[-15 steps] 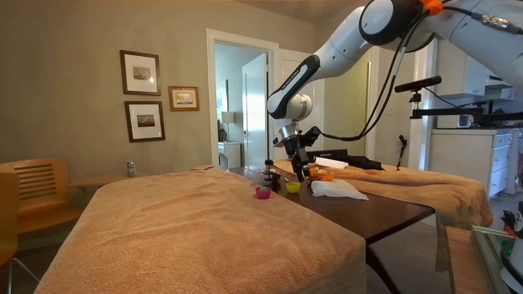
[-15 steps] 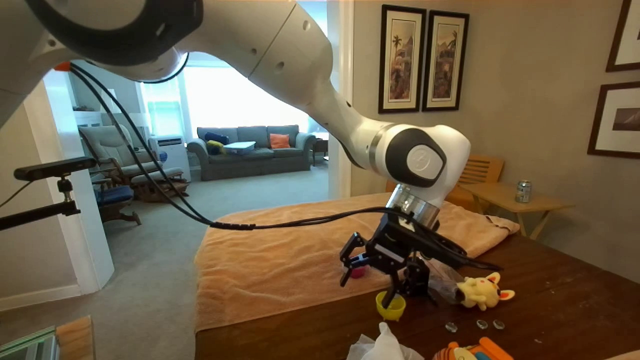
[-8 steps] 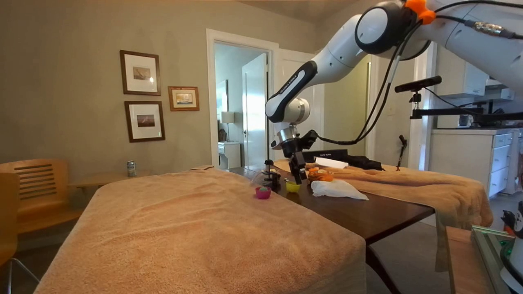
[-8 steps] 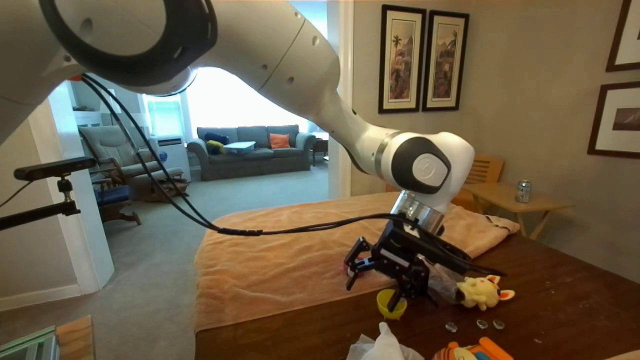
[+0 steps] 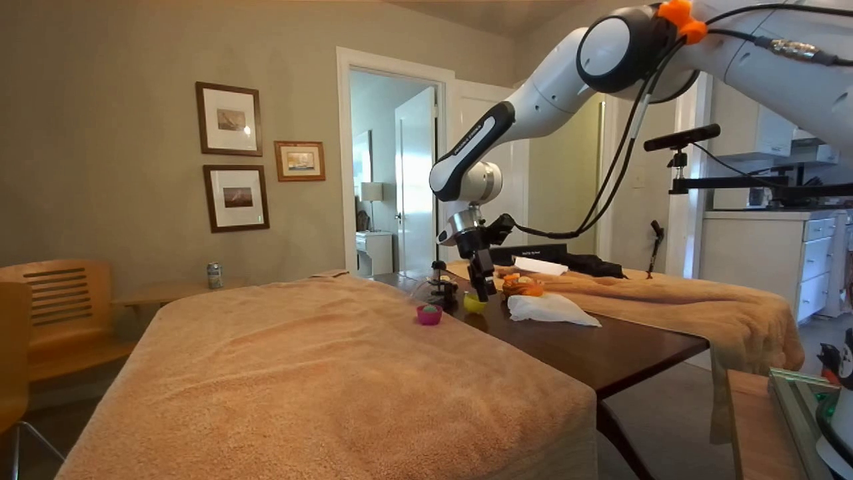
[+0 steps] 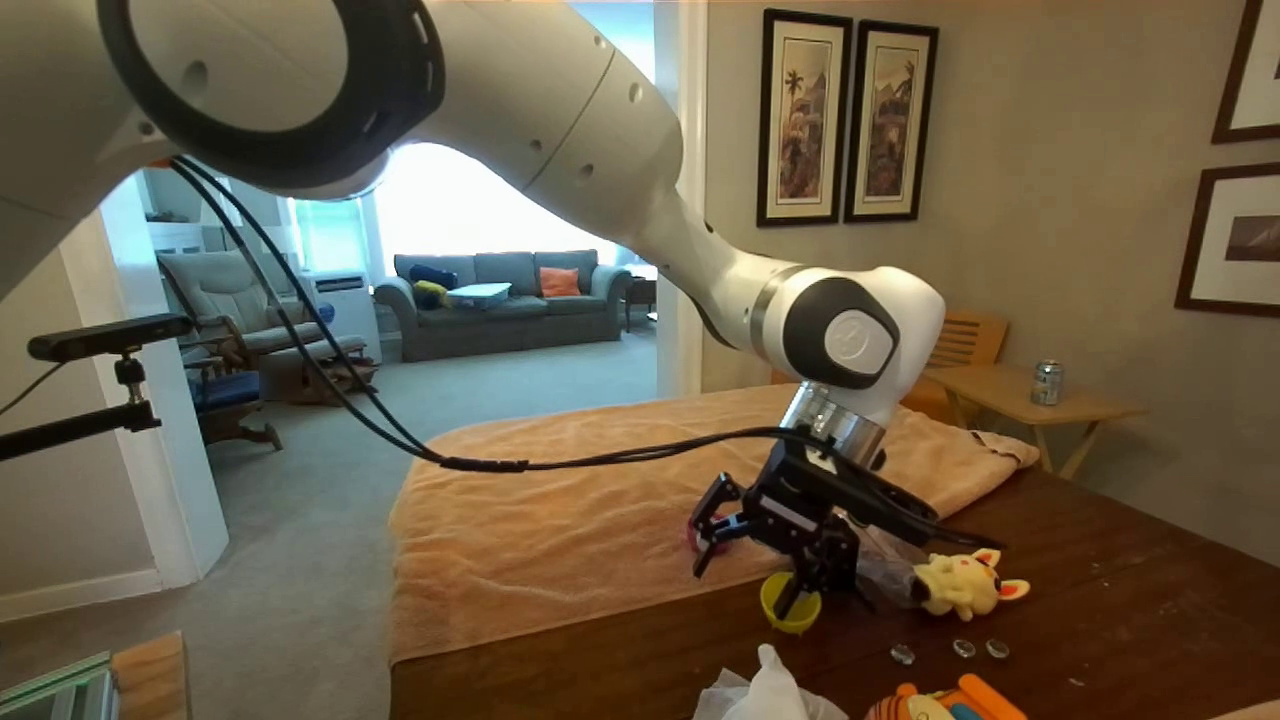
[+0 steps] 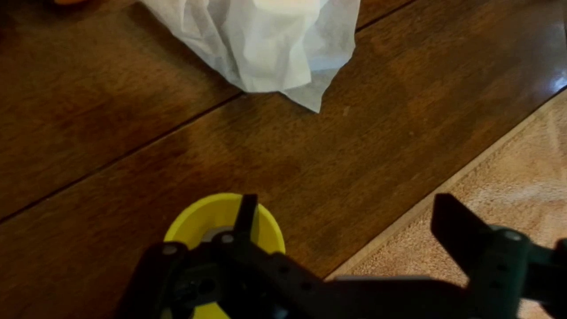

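Observation:
My gripper (image 6: 741, 595) stands open, tilted low over the dark wooden table. One fingertip reaches over the rim into a small yellow cup (image 6: 805, 618), which leans slightly; whether the finger presses its wall I cannot tell. In the wrist view that finger crosses the yellow cup (image 7: 197, 217), where a pale grey patch shows inside. The other finger hangs over the peach towel (image 7: 522, 190), and nothing lies between the two. A pink cup (image 5: 429, 317) holding something green sits at the towel's edge, partly hidden behind the gripper in an exterior view.
Crumpled white paper (image 7: 274, 48) lies near the yellow cup. On the table (image 6: 600, 690) are a pale yellow plush toy (image 6: 962, 583), three clear stones (image 6: 964, 649) and an orange toy (image 6: 985, 698). A black stand-like object (image 5: 440, 290) is close behind the gripper.
The gripper has come down and shifted toward the yellow cup. The cup has moved a little and now leans. The jaws have stayed open.

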You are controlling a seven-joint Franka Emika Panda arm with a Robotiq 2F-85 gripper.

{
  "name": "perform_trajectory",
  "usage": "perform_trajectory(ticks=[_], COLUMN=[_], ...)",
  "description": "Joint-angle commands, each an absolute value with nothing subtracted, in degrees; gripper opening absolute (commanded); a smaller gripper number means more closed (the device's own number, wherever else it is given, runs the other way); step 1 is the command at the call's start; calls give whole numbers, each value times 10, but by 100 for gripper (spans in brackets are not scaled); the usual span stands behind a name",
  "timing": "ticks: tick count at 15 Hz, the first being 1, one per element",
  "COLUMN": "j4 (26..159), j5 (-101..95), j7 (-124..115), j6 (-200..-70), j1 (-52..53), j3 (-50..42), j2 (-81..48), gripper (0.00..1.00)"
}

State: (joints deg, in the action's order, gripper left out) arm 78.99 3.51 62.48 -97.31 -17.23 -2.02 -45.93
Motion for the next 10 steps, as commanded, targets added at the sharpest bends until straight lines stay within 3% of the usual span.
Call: perform_trajectory(ticks=[1,10], j4=[765,818], j5=[43,41], j7=[611,610], j6=[-951,-987], j1=[-180,-178], j3=[-14,-14], j2=[-474,-459], gripper=[100,100])
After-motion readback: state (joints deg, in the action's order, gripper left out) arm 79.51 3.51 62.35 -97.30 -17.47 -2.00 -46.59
